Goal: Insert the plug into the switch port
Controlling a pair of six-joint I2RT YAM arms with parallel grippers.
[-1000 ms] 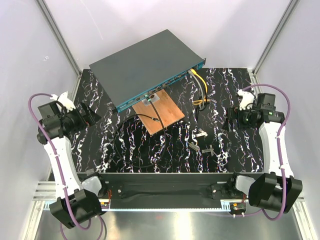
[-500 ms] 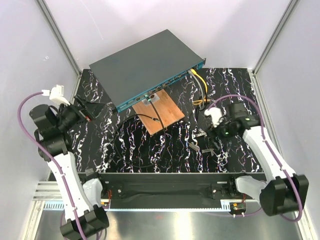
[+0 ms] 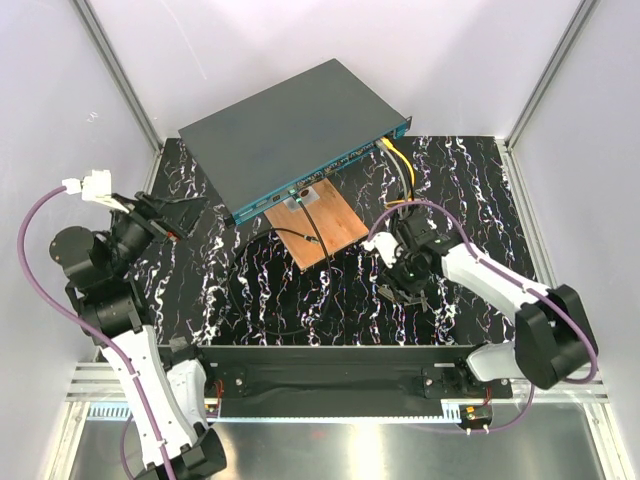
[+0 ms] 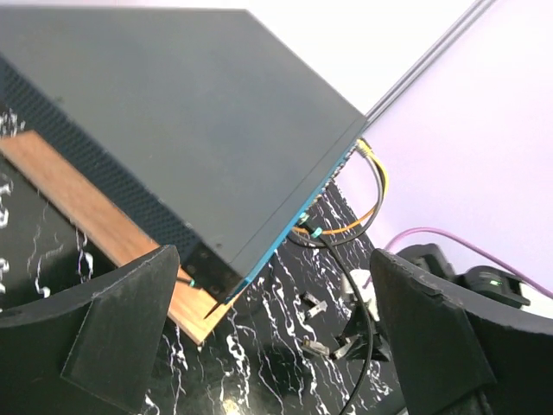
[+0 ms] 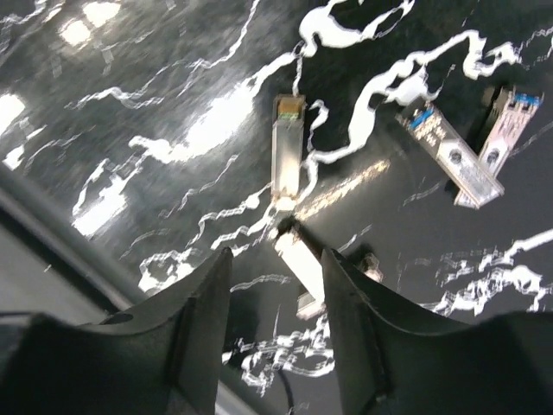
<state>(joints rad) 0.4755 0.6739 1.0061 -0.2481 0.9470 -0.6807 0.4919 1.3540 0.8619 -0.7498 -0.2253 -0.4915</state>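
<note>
The switch [image 3: 290, 125] is a flat dark grey box with a teal front face [image 3: 330, 178], standing at the back of the table; the left wrist view shows it too, switch [image 4: 173, 112]. Several small metal plugs [image 3: 400, 268] lie on the black marbled table. My right gripper [image 3: 402, 285] is down over them, closing. One plug [image 5: 301, 259] lies on the table between its fingers [image 5: 350, 311], closer to the right one. My left gripper [image 3: 165, 218] hovers at the left, open and empty, left gripper [image 4: 272, 346].
A copper-brown board [image 3: 320, 228] lies just in front of the switch, with a thin black wire looping off it. Yellow and black cables [image 3: 400, 175] hang from the switch's right end. Other plugs [image 5: 283, 156] [image 5: 449, 156] lie near the right gripper.
My right arm has swung in from the right side and dropped onto the plugs, and its jaws have narrowed. My left arm has drawn back and up to the left, still open.
</note>
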